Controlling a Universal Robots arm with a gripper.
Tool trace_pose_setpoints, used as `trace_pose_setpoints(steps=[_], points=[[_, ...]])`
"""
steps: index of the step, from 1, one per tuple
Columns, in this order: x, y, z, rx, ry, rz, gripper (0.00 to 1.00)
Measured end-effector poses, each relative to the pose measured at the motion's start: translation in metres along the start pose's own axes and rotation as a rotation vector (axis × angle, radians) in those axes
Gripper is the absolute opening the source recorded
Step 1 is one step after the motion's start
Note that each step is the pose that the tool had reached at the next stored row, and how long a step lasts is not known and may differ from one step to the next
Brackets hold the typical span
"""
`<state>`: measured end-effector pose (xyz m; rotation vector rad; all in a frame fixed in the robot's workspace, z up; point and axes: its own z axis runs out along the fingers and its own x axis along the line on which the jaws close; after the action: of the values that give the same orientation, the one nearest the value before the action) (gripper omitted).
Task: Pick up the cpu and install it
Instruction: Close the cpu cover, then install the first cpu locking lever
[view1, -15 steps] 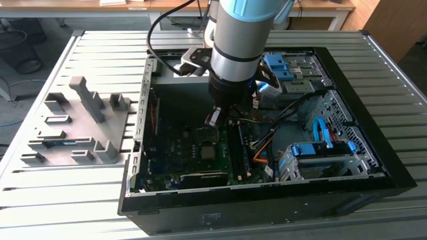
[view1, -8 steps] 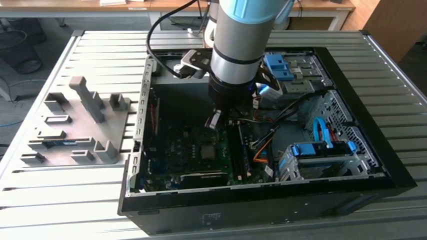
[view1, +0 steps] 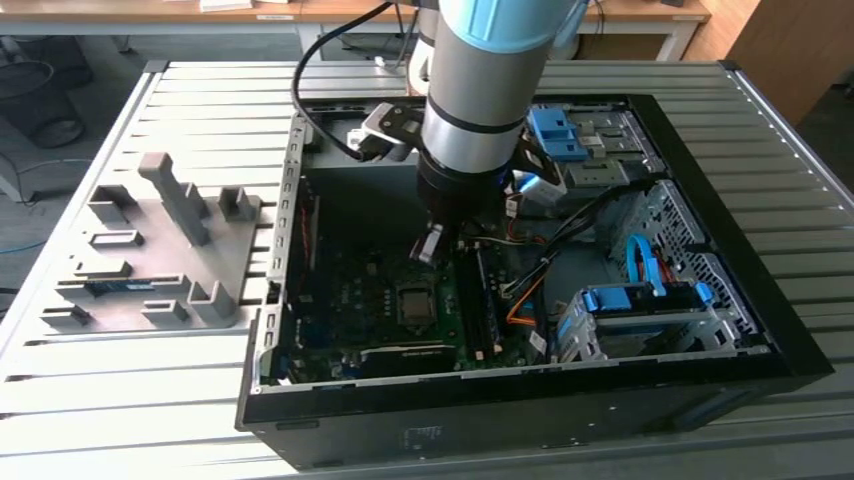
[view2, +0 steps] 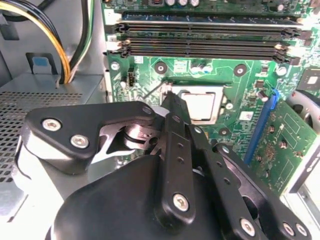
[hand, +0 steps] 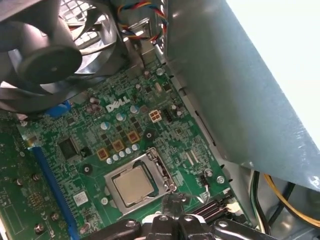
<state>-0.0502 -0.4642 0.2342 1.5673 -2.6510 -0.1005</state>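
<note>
in the exterior view the arm (view1: 474, 110) reached down into the open computer case (view1: 721, 330) on the slatted bench (view1: 160, 400), with the gripper (view1: 430, 245) low over the motherboard (view1: 360, 300), just above the socket (view1: 411, 303). a grey parts rack (view1: 160, 255) stood on the bench at the exterior view's left.

in the second wrist view the gripper's (view2: 167, 95) black tips sat together with nothing between them, so it looked clenched and empty, right at the socket's (view2: 200, 102) edge. the memory slots (view2: 205, 37) lay beyond it.

in the first wrist view the cpu (hand: 132, 184) lay flat inside the socket (hand: 142, 180), its silver top showing, the metal frame (hand: 161, 172) down around it, the fan (hand: 45, 55) nearby.

risk, as i judged it: the tips so near could nudge the chip askew and bend pins, or snag the frame.
</note>
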Motion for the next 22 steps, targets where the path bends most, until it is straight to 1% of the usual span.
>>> trace_pose_setpoints(steps=[3,8,9,11,22], points=[[-0.0001,-0.0033,0.0005,-0.0004,-0.0002,0.0,0.1],[-0.0079,-0.018,0.001,-0.0042,0.002,-0.001,0.1],[-0.0086,-0.0192,0.0009,-0.0044,0.0023,-0.001,0.1],[-0.0094,-0.0206,0.0009,-0.0044,0.0023,-0.005,0.1],[-0.0094,-0.0207,0.0008,-0.0044,0.0027,-0.007,0.1]])
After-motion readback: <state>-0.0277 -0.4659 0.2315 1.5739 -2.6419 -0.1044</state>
